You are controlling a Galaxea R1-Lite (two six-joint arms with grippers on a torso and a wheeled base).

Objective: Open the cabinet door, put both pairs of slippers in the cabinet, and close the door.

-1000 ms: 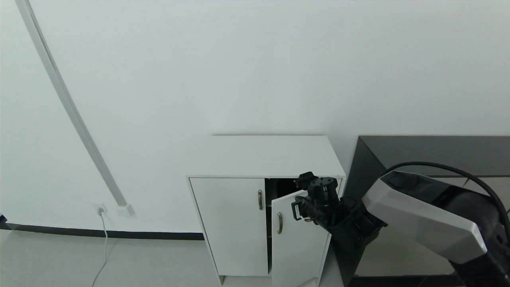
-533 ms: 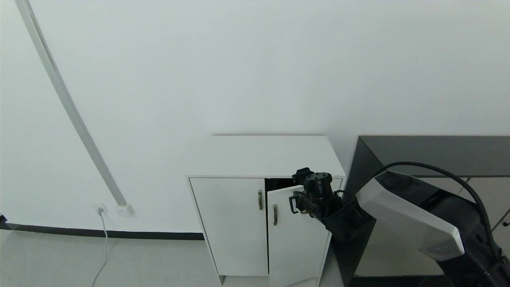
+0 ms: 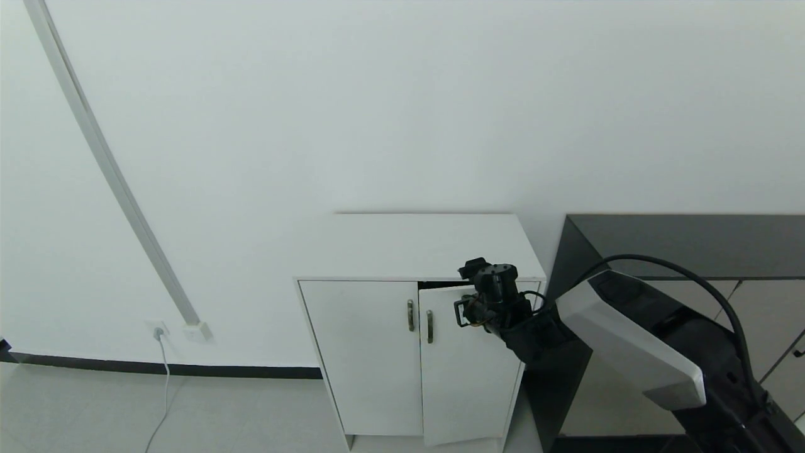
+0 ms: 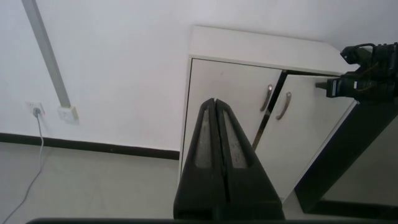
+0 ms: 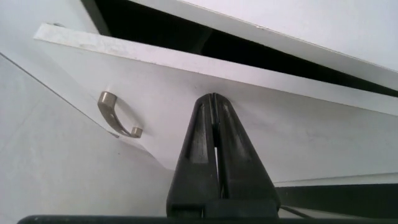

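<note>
Head view is showing the white two-door wooden cabinet (image 3: 427, 248) standing against the wall, its right-hand door (image 3: 468, 384) hanging almost shut with a thin dark gap along its top. The right gripper (image 5: 214, 99), jaws pressed together and empty, is apparently leaning on that door beside the curved metal handle (image 5: 118, 118). The left gripper (image 4: 215, 102), likewise closed on nothing, is hanging well apart. Seemingly only the final push is remaining, though whether the slippers are lying inside cannot be told.

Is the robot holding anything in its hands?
Nothing. The left gripper and the right gripper are both shut and empty; the right one's tips seem to touch the cabinet door.
</note>
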